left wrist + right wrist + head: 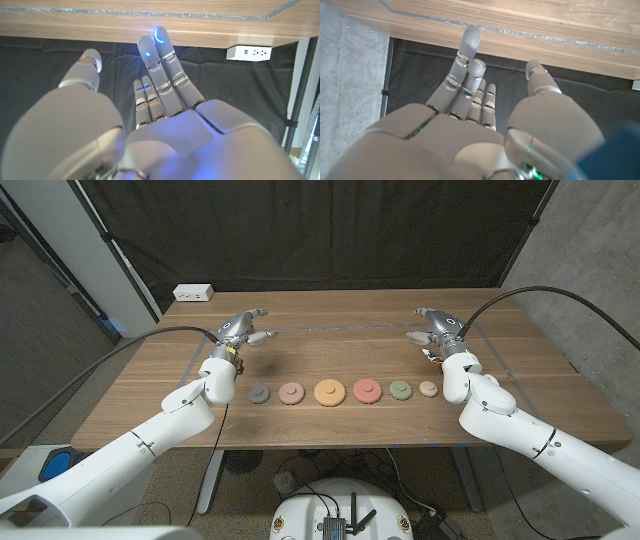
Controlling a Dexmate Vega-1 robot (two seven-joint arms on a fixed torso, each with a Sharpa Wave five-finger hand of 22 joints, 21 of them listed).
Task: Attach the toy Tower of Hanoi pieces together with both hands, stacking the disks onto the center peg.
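Six round disks lie in a row near the table's (330, 320) front edge: grey (259, 394), pink (291, 393), orange (329, 392), red (367, 390), green (401, 390), cream (428, 388). Beyond them, left hand (243, 330) and right hand (434, 328) hover released, fingers apart, grasping nothing.

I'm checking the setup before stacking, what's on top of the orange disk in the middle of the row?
Nothing lies on the orange disk; only its own raised centre knob shows. Both hands hover farther back. What's beneath it is covered.
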